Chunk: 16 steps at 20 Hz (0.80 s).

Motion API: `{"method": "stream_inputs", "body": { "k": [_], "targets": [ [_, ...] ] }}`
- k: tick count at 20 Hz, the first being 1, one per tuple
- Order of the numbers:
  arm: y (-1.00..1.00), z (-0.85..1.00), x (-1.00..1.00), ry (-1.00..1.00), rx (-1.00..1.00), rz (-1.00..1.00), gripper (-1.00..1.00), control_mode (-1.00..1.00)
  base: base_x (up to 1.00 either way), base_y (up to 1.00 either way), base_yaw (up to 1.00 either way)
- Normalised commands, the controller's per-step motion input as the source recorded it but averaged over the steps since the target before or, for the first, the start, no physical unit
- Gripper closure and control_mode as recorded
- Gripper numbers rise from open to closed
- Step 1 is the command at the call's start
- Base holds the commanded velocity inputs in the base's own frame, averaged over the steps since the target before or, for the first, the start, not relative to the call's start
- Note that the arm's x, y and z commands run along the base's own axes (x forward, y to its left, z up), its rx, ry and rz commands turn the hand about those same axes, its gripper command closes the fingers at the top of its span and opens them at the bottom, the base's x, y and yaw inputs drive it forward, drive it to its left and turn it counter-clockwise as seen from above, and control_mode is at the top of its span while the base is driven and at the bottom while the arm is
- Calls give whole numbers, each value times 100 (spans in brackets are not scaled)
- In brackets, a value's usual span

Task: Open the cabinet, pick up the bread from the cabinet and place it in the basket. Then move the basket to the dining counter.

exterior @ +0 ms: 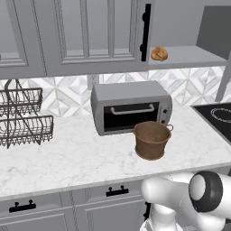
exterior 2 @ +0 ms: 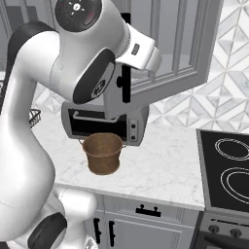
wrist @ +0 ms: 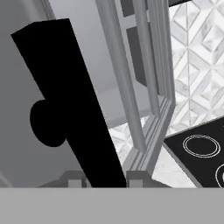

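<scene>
In the left base view, the cabinet (exterior: 90,31) is a tall gray wall unit with recessed-panel doors; one door stands swung out at the right edge, a shut door's vertical black bar handle (exterior: 145,32) at about 1 o'clock from the picture's middle. Just to the 3 o'clock side of that handle, on the open cabinet shelf (exterior: 189,56), sits the bread (exterior: 159,53), a small rounded tan-brown lump with a lighter patch. Below, on the white gray-veined marble surface (exterior: 67,153), the basket (exterior: 152,139) stands upright: round, brown, woven, tapering toward its base, with a small rim handle showing. It is just in front of a gray toaster oven (exterior: 130,107), at that oven's 5 o'clock corner. Dark wire rack baskets (exterior: 22,117) stand at 9 o'clock, and a black cooktop (exterior: 219,115) lies at 3 o'clock. In the right base view, the white arm rises at the left and reaches up to the open cabinet door (exterior 2: 170,48), whose black handle (exterior 2: 126,58) runs down beside the wrist; the basket (exterior 2: 102,152) stands at 6 o'clock below the toaster oven (exterior 2: 104,124), well apart from the cooktop (exterior 2: 228,170) at 4 o'clock. In the hand view, the tool (wrist: 105,180) has its two fingertips (wrist: 74,181) narrowly set on either side of the black bar handle (wrist: 70,100), which runs between them and up toward 11 o'clock, so the tool is clasping the handle; the door's panelled frame (wrist: 131,87) slants past at 1 o'clock.
</scene>
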Motion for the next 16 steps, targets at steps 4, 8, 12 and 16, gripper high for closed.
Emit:
{"method": "stream_inputs", "body": {
  "k": [4, 8, 12, 16],
  "targets": [
    [0, -1, -64, 0, 0, -10, -100, -100, 0, 0, 0],
    [34, 1, -70, 0, -9, -10, -100, -100, 0, 0, 0],
    [100, 0, -33, 11, -50, -9, -100, -100, 0, 0, 0],
    [100, -13, 0, 36, -77, 0, -100, -100, 0, 0, 0]
  ]
}}
